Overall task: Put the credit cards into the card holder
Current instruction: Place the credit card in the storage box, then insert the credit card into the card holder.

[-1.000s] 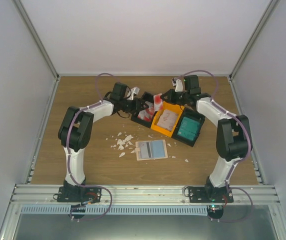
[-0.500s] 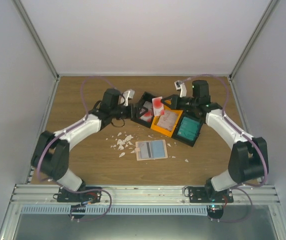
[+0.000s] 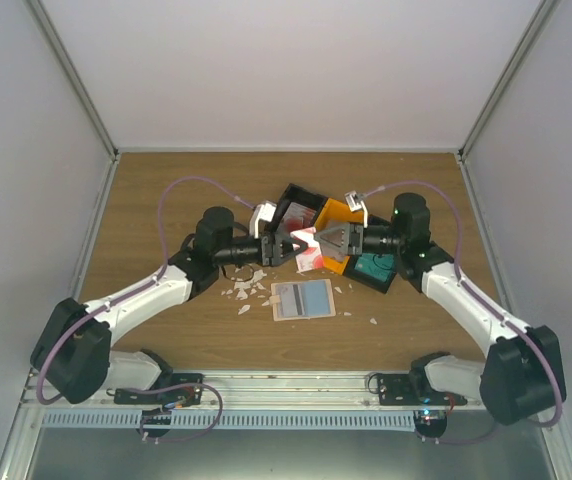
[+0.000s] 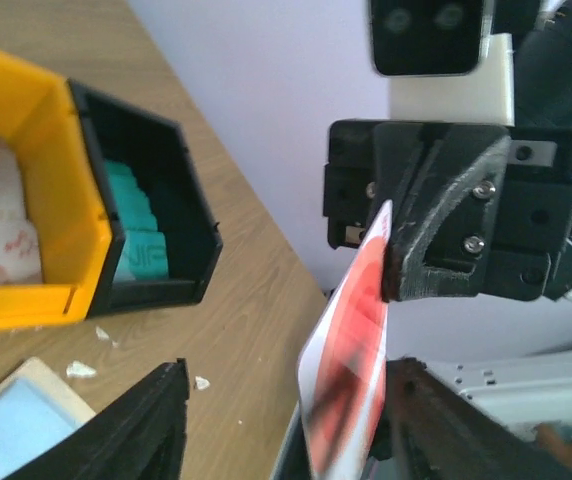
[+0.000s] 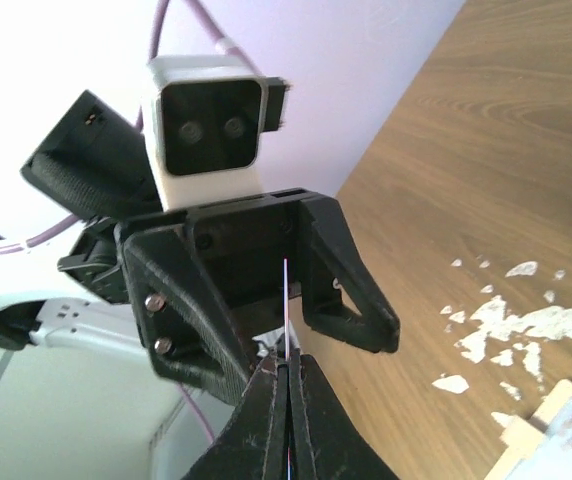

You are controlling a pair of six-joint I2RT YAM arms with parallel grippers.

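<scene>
Your R hand [image 3: 322,240] clamps the red-mark card [image 4: 351,370] mid-air; L hand [image 3: 288,245] spread round its free end, prob. regripping for the card holder [image 3: 277,300].

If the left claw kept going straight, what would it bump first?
The left gripper would probably meet the red-marked card pinched by the right gripper, then that gripper itself.

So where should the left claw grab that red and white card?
By its free end, opposite the edge where the right gripper is clamped. The card hangs in the air, thin edge toward the left gripper, whose open jaws stand either side of it. Probably best to come straight on from the left, closing onto its two flat faces.
</scene>
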